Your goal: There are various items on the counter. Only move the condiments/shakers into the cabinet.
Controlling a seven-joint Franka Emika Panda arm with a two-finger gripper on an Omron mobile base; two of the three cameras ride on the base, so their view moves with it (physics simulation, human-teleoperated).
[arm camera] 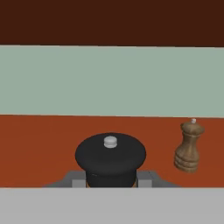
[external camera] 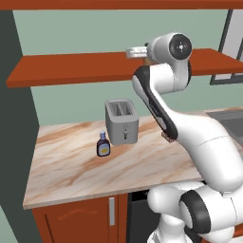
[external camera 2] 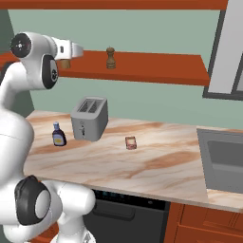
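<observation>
My gripper (arm camera: 110, 180) is shut on the light-wood shaker (arm camera: 110, 153), whose black top sits between the fingers (arm camera: 78, 179). In the right base view the gripper (external camera 2: 71, 50) holds that shaker (external camera 2: 64, 63) at the left part of the red-brown cabinet shelf (external camera 2: 156, 66). The brown turned-wood mill (external camera 2: 110, 58) stands upright on the shelf to the right of it (arm camera: 189, 148). The dark sauce bottle (external camera: 103, 145) stands on the marbled counter (external camera: 71, 166), just left of the grey toaster (external camera: 122, 121).
A small orange-brown block (external camera 2: 131, 143) lies mid-counter, right of the toaster (external camera 2: 89, 117). A sink (external camera 2: 223, 156) is set into the counter at the right. A second shelf board runs above the cabinet shelf. A door with a grey handle (external camera: 111, 211) is below the counter.
</observation>
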